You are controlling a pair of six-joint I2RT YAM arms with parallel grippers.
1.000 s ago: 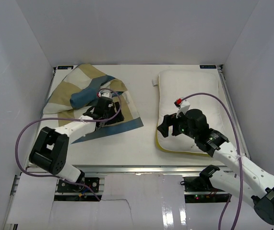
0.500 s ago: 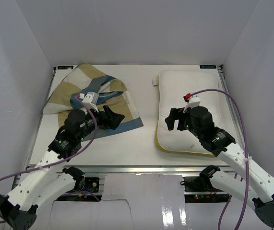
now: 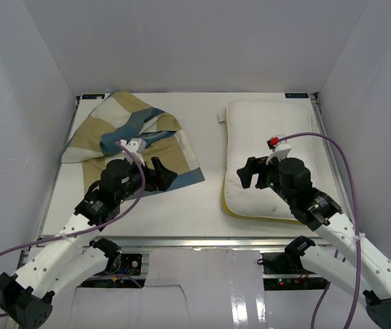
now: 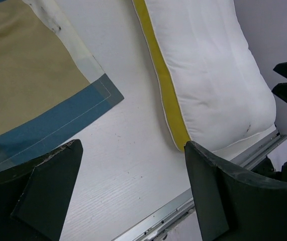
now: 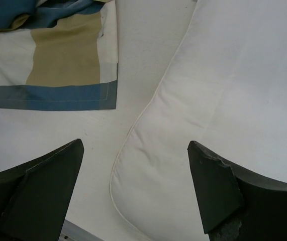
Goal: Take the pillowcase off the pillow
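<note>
Left gripper (image 3: pixel 164 172) apart above pillowcase (image 3: pixel 123 120) corner; right gripper (image 3: pixel 246 172) apart above pillow (image 3: pixel 270 127) edge

Overhead view, close wrist views sharing pillow (image 3: pixel 263 133)

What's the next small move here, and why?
Probably pull both arms back toward their bases. The pillowcase lies crumpled at the left, fully apart from the bare pillow, with a strip of table between them. The left gripper and right gripper are both open and empty, so nothing seems left to pull.
</note>
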